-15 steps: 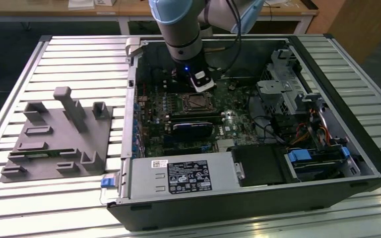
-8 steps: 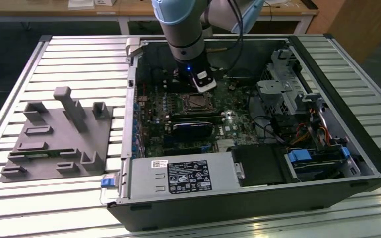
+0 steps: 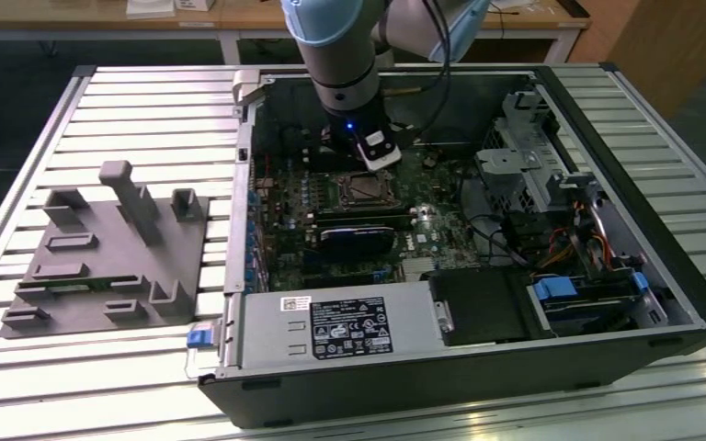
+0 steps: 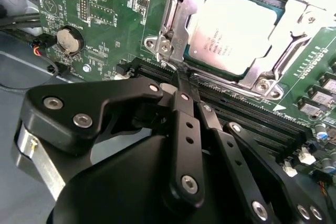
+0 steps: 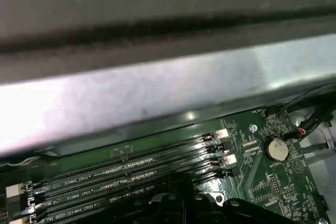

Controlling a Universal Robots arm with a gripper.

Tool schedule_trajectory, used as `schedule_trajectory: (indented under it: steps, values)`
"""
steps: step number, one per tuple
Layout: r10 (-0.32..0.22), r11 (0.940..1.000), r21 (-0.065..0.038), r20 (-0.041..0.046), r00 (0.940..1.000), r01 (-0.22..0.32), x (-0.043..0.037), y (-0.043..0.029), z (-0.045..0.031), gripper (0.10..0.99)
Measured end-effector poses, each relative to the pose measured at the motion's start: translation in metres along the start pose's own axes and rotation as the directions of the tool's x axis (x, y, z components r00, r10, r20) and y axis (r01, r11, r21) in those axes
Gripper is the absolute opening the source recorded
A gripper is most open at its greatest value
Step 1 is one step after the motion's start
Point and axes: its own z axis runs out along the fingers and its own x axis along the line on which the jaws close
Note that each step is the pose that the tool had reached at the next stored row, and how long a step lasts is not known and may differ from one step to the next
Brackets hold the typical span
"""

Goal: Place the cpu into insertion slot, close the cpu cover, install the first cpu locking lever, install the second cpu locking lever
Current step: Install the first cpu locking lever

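In the second wrist view the cpu [image 4: 233,27] lies flat in the insertion slot, its pale metal top facing up. The cpu cover [image 4: 177,22], a silvery frame, is down around the chip's edges. My gripper [image 4: 181,77] is shut, its black fingers [image 4: 185,129] pressed together, with the tips at the socket's corner beside a thin metal lever rod [image 4: 231,83]. Whether the tips touch the rod I cannot tell. In the exterior view the gripper [image 3: 375,158] hangs just above the insertion slot [image 3: 366,189] inside the open computer case. The gripper's black body [image 5: 184,203] edges the first wrist view.
Long black memory slots [image 4: 252,114] run beside the socket, and a coin battery [image 4: 70,39] sits on the green board. A black card [image 3: 359,241], power supply [image 3: 341,326] and drive cage [image 3: 537,175] crowd the case. A grey fixture [image 3: 108,253] stands at the exterior view's left.
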Motion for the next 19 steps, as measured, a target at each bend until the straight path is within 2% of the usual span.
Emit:
schedule_trajectory:
  steps: [7, 13, 15, 19]
  values:
    - [0.000, 1.0000, 0.002, -0.0006, 1.0000, 0.000, -0.0028, 0.0038, -0.0138, 0.106]
    - [0.000, 1.0000, 0.003, -0.0015, 1.0000, 0.000, -0.0030, 0.0039, -0.0140, 0.106]
    - [-0.001, 0.9999, 0.013, -0.0064, 1.0000, 0.001, -0.0032, 0.0039, -0.0138, 0.106]
    - [-0.006, 0.9987, 0.050, -0.0129, 0.9999, 0.007, -0.0048, 0.0042, -0.0129, 0.106]
